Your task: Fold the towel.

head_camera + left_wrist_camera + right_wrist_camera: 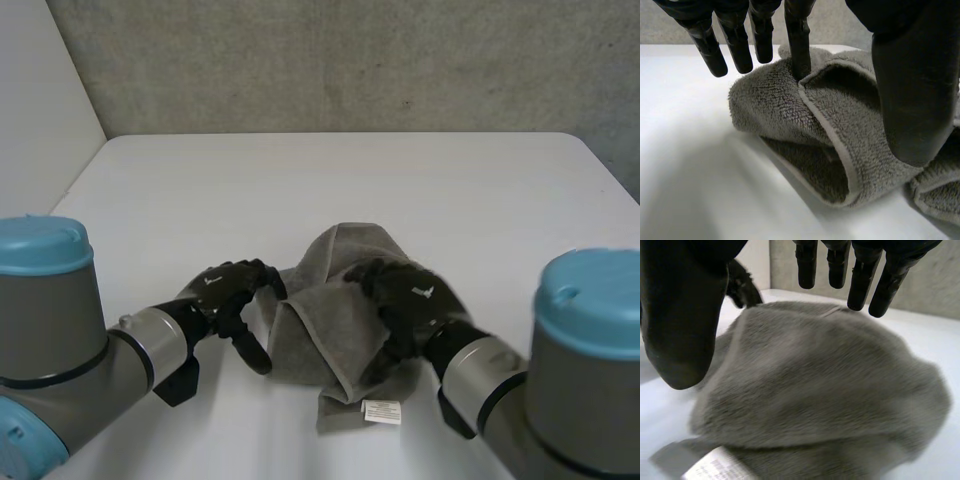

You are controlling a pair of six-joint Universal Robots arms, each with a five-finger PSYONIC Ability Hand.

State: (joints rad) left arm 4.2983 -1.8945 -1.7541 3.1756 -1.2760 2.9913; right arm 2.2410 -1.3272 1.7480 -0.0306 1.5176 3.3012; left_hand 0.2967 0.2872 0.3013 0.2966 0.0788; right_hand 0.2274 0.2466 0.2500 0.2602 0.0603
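While your left hand (pixel 232 290) sits at the left edge of the grey towel (pixel 325 335), its fingers hang straight and spread, with one fingertip (pixel 799 60) touching the hem (nothing gripped). You have the towel bunched in a heap near the middle of the white desk (pixel 350 190), its white label (pixel 381 411) at the near corner. Your right hand (pixel 410 295) is over the heap's right side, fingers straight, thumb wide, holding nothing.
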